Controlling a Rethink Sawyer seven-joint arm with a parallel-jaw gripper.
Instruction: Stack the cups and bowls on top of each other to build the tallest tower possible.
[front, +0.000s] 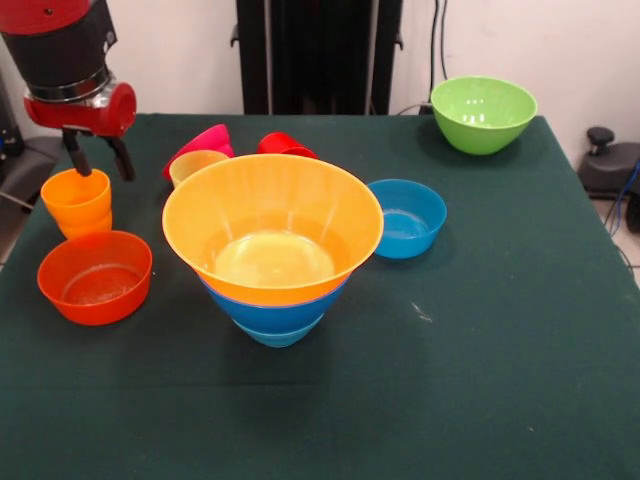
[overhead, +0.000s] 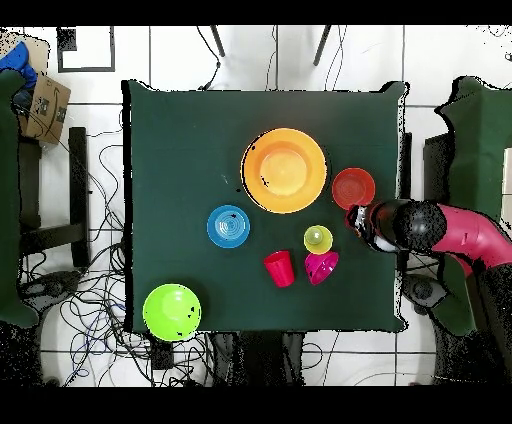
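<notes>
The tower (front: 272, 230) stands mid-table: a wide yellow-orange bowl (overhead: 285, 170) nested on a large blue bowl (front: 240, 303), with a small light-blue bowl (front: 275, 336) at the bottom. At the left edge an orange-yellow cup (front: 77, 200) stands upright behind a shallow orange bowl (front: 95, 278). My gripper (front: 99, 168) hangs open just above and behind that cup, its left fingertip near the rim and nothing held. A yellow cup (front: 195, 163), a magenta bowl (front: 200, 143) tipped on its side and a red cup (front: 285, 145) lie behind the tower. The arm hides the orange-yellow cup in the overhead view.
A small blue bowl (front: 405, 218) sits right of the tower, clear of its rim. A lime green bowl (front: 483, 113) stands at the far right corner. Cables and chairs surround the table (overhead: 170, 150) in the overhead view.
</notes>
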